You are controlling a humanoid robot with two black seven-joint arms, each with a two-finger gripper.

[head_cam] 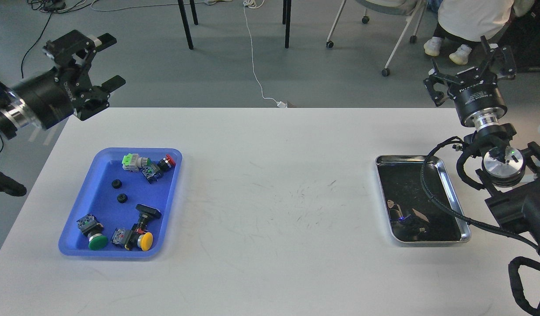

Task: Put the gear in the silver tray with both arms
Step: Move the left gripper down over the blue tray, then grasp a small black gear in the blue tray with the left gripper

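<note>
Two small black gears (116,184) (121,198) lie in the blue tray (166,206) at the left. The silver tray (448,183) lies at the right of the table, its dark floor bare. My left gripper (106,59) is open and empty, raised beyond the table's far left corner, pointing right. My right gripper (469,61) is open and empty, raised beyond the far right edge, above and behind the silver tray.
The blue tray also holds several push-button switches, with green (97,242), yellow (146,240) and red (170,160) caps. A cable loop of my right arm (432,193) hangs over the silver tray's right side. Chairs and a seated person are behind the table.
</note>
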